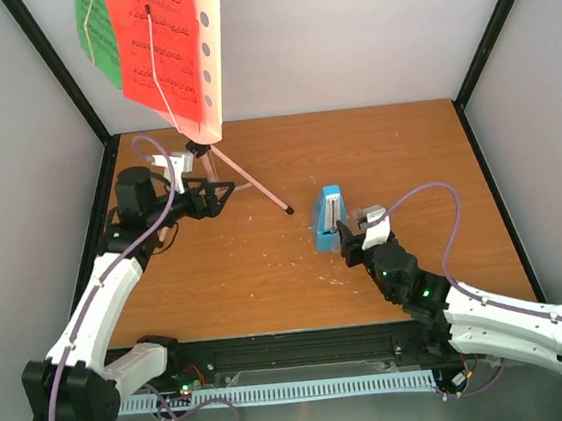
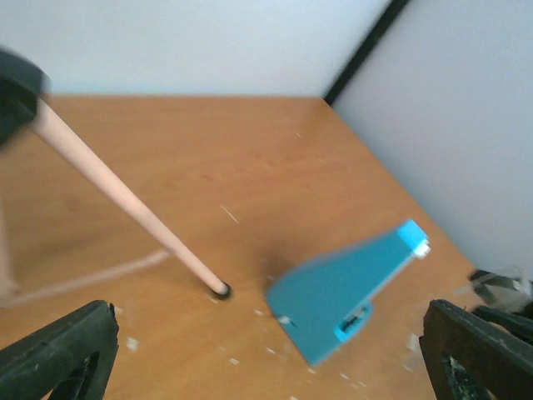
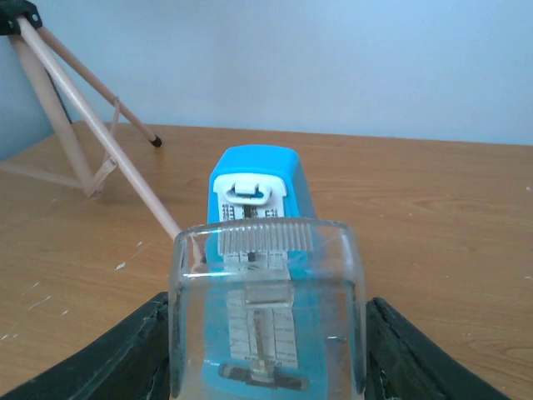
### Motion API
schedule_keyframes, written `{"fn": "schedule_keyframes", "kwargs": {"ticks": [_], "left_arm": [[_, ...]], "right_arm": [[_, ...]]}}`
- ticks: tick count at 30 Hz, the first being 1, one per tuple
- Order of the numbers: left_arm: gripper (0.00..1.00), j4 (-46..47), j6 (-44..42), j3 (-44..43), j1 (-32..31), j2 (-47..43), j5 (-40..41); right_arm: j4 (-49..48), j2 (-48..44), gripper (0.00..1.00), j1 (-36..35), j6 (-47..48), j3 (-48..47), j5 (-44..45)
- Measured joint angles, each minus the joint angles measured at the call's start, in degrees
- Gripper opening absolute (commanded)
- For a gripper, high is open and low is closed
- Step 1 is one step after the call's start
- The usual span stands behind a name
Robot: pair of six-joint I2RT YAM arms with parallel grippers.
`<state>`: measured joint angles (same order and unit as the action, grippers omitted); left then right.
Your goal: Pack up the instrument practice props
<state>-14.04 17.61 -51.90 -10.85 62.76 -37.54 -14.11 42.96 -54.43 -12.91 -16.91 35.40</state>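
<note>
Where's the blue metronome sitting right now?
Top view: the blue metronome stands right of centre on the table, directly in front of the right gripper, which holds its clear cover; the pink stand plants a foot just to its left.

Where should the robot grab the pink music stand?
On the music stand, probably the narrow joint where its legs meet, approached sideways from the left. The legs slant and the desk up top is too wide; the open left gripper is close by that joint.
</note>
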Motion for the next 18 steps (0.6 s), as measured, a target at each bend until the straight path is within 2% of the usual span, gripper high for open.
{"fn": "schedule_keyframes", "kwargs": {"ticks": [5, 9, 18], "left_arm": [[0.99, -1.9, -6.1, -0.7, 0.0, -6.7, 16.0], [0.99, -1.3, -9.1, 3.3, 0.0, -10.1, 26.3], [1.0, -1.3, -11.4, 6.1, 0.0, -10.3, 30.6]], "right_arm": [[-8.2, 5.6, 0.53, -1.5, 2.1, 0.0, 4.8], [-13.9, 10.7, 0.53, -1.9, 2.8, 0.0, 6.7], [-22.7, 20.0, 0.53, -2.2, 3.0, -0.1, 7.8]]}}
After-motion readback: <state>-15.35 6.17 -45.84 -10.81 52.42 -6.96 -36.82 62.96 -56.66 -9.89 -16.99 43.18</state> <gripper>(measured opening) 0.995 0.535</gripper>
